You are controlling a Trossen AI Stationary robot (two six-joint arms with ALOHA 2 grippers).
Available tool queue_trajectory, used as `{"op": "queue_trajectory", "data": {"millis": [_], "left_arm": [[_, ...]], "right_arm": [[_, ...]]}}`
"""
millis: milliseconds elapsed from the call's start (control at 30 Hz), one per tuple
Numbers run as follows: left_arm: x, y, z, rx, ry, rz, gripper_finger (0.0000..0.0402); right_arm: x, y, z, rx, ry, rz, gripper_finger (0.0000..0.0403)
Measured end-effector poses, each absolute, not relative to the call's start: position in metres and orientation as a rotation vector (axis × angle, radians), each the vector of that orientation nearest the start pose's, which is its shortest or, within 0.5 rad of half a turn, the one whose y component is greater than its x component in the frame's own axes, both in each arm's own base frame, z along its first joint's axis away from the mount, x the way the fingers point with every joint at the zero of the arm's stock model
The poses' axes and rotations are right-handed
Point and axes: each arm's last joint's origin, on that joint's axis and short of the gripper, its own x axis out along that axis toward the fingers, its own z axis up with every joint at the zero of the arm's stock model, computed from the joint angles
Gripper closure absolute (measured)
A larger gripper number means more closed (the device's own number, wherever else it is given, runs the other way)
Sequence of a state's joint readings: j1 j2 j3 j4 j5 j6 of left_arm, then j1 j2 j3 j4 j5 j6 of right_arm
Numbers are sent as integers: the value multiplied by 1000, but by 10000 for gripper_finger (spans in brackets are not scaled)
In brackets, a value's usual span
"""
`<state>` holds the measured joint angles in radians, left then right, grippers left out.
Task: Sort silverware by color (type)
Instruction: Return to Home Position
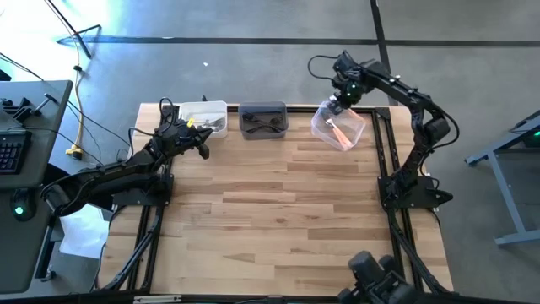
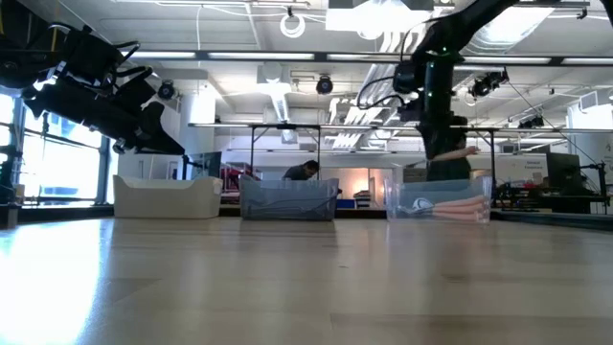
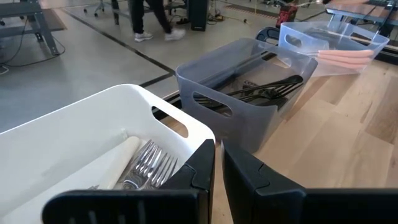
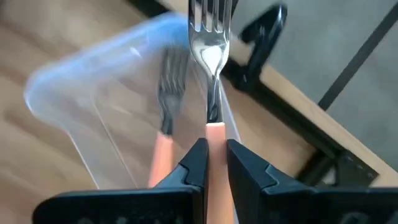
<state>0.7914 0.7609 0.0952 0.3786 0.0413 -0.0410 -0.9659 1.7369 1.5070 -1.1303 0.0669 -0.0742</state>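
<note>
**A:** Checked right pincer. State?

**B:** Logged as clamped on an orange-handled fork. Gripped at the top of the handle, tines pointing out ahead of the fingertips. Hung above the transparent bin, with the bin below and slightly ahead of the pincer, skewed against its two neighbours.

**A:** Anything inside that bin?

**B:** Noted a second orange fork lying in it, under the pincer.

**A:** Left pincer?

**B:** Recorded fingers almost pressed together, nothing between them. Hovered just short of the white bin rim. White-handled forks beneath the tips, dark bin with black forks next beyond.

**A:** Saw loose forks on the bench?

**B:** Found none in the high view.

**A:** Hazards flagged?

**B:** Judged three.
1. Retreat with the fork left clamped. Result: last orange piece carried away from its bin, sort unfinished.
2. Release from this height over a skewed bin at the bench corner. Result: possible bounce off the rim and a drop past the bench edge.
3. Careless swing of the left pincer so close to the white rim. Result: possible nudge or tip of that bin.
</note>
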Motion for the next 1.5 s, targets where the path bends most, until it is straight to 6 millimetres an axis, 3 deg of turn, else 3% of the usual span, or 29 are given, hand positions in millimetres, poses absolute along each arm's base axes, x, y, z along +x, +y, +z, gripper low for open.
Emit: {"op": "queue_trajectory", "data": {"millis": [233, 433, 633, 800, 1133, 1333, 1500], "left_arm": [[107, 107, 154, -158, 254, 751, 383], [107, 107, 154, -157, 255, 750, 383], [107, 107, 154, -147, 259, 749, 383], [107, 107, 154, -154, 255, 750, 383], [107, 107, 154, -165, 251, 752, 383], [107, 107, 154, -165, 251, 752, 383], [107, 107, 154, -165, 251, 752, 383]], "right_arm": [[214, -262, 257, 575, 1255, -929, 371], [214, -236, 227, 629, 1392, -984, 371], [209, -231, 209, 644, 1264, -1033, 371], [207, -238, 212, 638, 1167, -1051, 371], [209, -241, 213, 597, 1149, -1047, 368], [211, -236, 214, 571, 1188, -1009, 322], [213, -236, 229, 537, 1243, -968, 275]]}}
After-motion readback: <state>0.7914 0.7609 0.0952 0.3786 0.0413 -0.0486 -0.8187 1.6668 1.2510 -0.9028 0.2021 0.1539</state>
